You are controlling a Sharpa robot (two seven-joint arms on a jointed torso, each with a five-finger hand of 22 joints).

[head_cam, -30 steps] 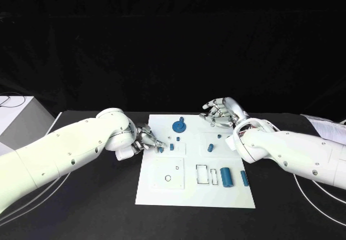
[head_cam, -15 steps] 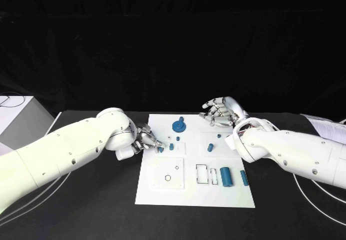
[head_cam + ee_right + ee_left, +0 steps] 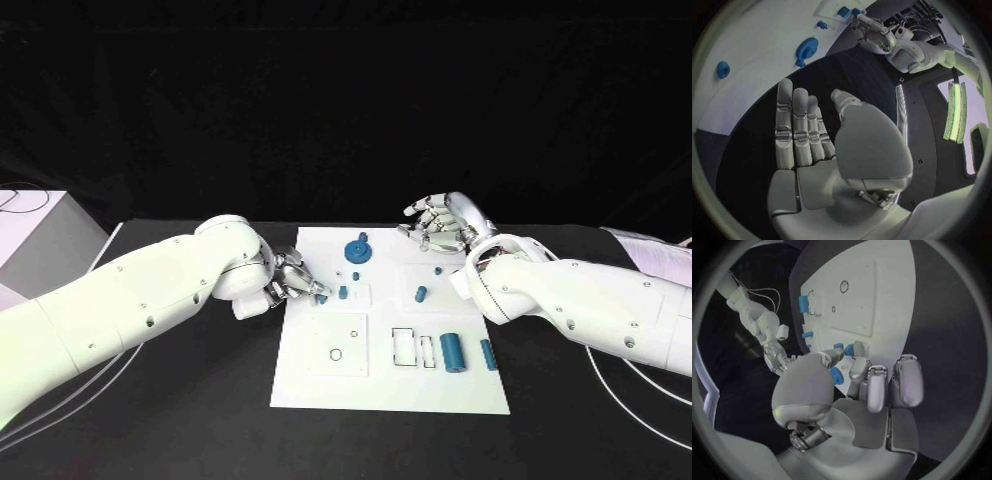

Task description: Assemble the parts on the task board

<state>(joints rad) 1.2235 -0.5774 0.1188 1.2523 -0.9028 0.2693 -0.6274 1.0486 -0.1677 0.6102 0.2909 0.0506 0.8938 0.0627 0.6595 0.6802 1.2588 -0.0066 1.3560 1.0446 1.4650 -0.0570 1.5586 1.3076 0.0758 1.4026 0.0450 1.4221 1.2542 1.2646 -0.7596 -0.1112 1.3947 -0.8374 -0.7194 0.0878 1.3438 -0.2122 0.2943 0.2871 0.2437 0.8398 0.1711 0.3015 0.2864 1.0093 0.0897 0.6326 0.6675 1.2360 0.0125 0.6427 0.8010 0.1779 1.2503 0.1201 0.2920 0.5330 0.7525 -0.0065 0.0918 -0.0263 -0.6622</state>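
Nothing shifted: silver left hand [image 3: 299, 281] still has its fingers around, but not yet closed on, a small blue cylindrical part [image 3: 836, 375] at the white rectangular task board's [image 3: 325, 385] left edge; silver right hand [image 3: 441, 223], fingers spread, empty, hovers past the far edge.

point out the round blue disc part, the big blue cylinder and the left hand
round blue disc part [image 3: 356, 250], head view, on the disc's face
big blue cylinder [image 3: 453, 352], head view, on the middle of its body
left hand [image 3: 296, 282], head view, on the middle of the hand, at the board's left edge
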